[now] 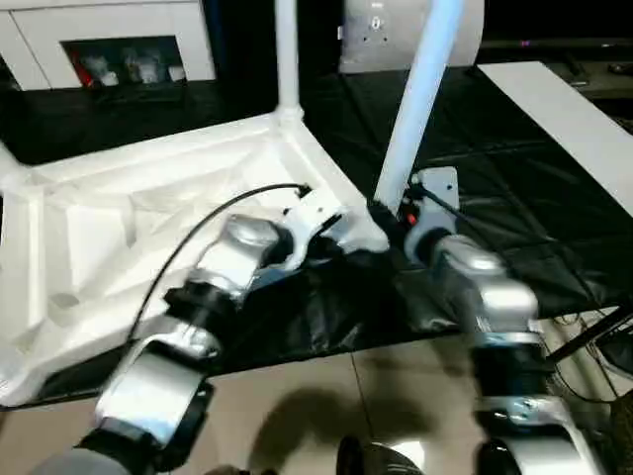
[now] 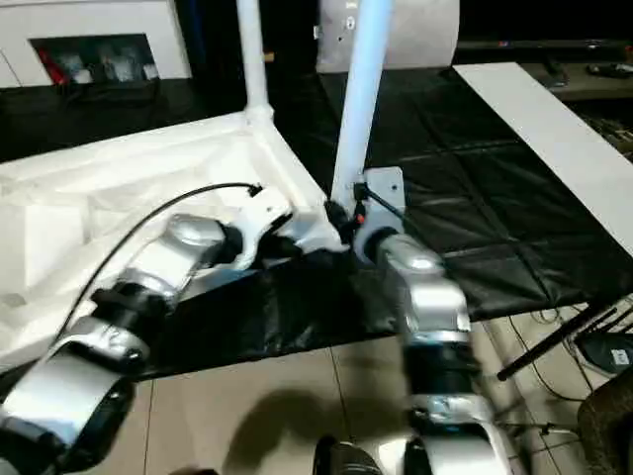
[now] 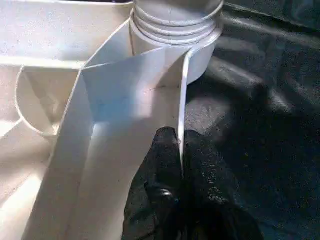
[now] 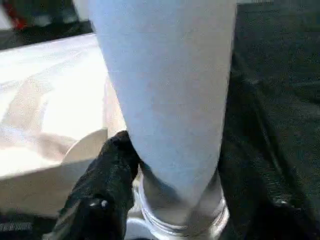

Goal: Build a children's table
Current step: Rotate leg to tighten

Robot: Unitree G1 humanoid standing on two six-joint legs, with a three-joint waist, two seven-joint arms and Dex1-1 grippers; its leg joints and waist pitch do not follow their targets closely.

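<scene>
While it's flipped upside down: the children's table [image 1: 148, 237] lies ribbed underside up on a black sheet [image 1: 514, 198], pretty much filling the left half of the head views.
Legs so far: one leg [image 1: 420, 99] stands up out of the near right corner socket, another leg [image 1: 287, 54] rises from the far corner.
Left jaws: left gripper [image 3: 180, 150] is pinched together on the thin white rim wall of the tabletop, one black finger either side of it, right next to the threaded collar of the near leg.
Right jaws: right gripper [image 4: 170, 200] sits around the base of that near leg, black fingers [image 4: 107, 170] touching its side just above the collar; looks clamped on it, with the leg filling the gap.
Relative spot: both grippers meet at the same near right corner, left on the rim, right on the leg.
Other stuff: flat white board [image 1: 574, 124] off to the right, white cabinet [image 1: 109, 40] at the back left.
</scene>
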